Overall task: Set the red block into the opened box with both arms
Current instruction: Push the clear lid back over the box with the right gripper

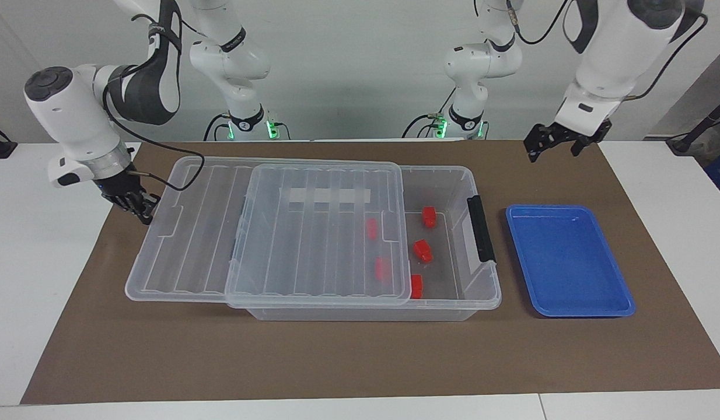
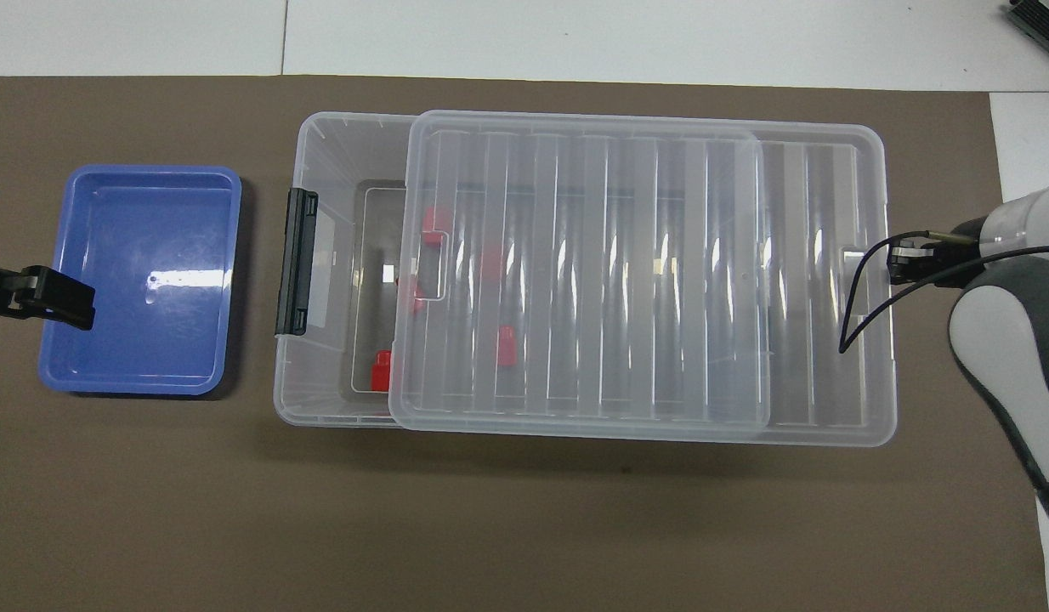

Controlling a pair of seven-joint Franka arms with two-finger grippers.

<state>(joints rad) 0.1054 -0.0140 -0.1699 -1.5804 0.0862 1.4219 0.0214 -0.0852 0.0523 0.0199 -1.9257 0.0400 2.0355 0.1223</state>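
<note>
So the red block point(image 1: 422, 251) is lying on the floor of the box point(image 1: 482, 294), in the uncovered strip at the left arm's end, with more red ones around it, some under the clear lid point(image 1: 319, 233). That lid covers most of the box and sticks out past it at the right arm's end. The right hand point(image 1: 139, 207), fingers together, is at the lid's overhanging edge. The left hand point(image 1: 555, 143) hangs up in the air with fingers apart, over the brown mat point(image 1: 336, 356) by the blue tray point(image 1: 570, 262). All on the bench point(image 1: 39, 262).
</note>
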